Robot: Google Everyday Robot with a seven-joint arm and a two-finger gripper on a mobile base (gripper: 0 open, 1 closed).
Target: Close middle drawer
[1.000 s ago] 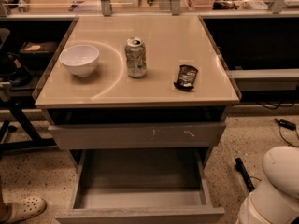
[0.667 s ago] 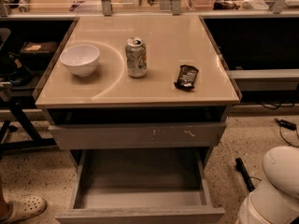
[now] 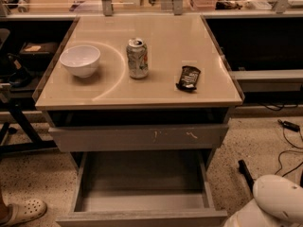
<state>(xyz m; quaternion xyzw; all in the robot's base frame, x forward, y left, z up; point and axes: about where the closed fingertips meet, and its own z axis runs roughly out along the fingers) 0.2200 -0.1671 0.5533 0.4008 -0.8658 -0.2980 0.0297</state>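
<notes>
The middle drawer [image 3: 142, 195] is pulled far out below the tabletop, showing its bare grey inside; its plain front [image 3: 142, 218] lies at the bottom edge of the camera view. Above it, the grey drawer front with white scratch marks [image 3: 139, 137] stands slightly out from the cabinet. My gripper is not in view; only a white rounded part of my arm [image 3: 277, 203] shows at the bottom right, to the right of the open drawer.
On the beige tabletop [image 3: 161, 86] stand a white bowl [image 3: 80, 60], a soda can [image 3: 137, 57] and a dark snack packet [image 3: 188, 77]. A shoe [image 3: 21, 212] is at the bottom left. Cables [image 3: 289, 126] lie on the floor at right.
</notes>
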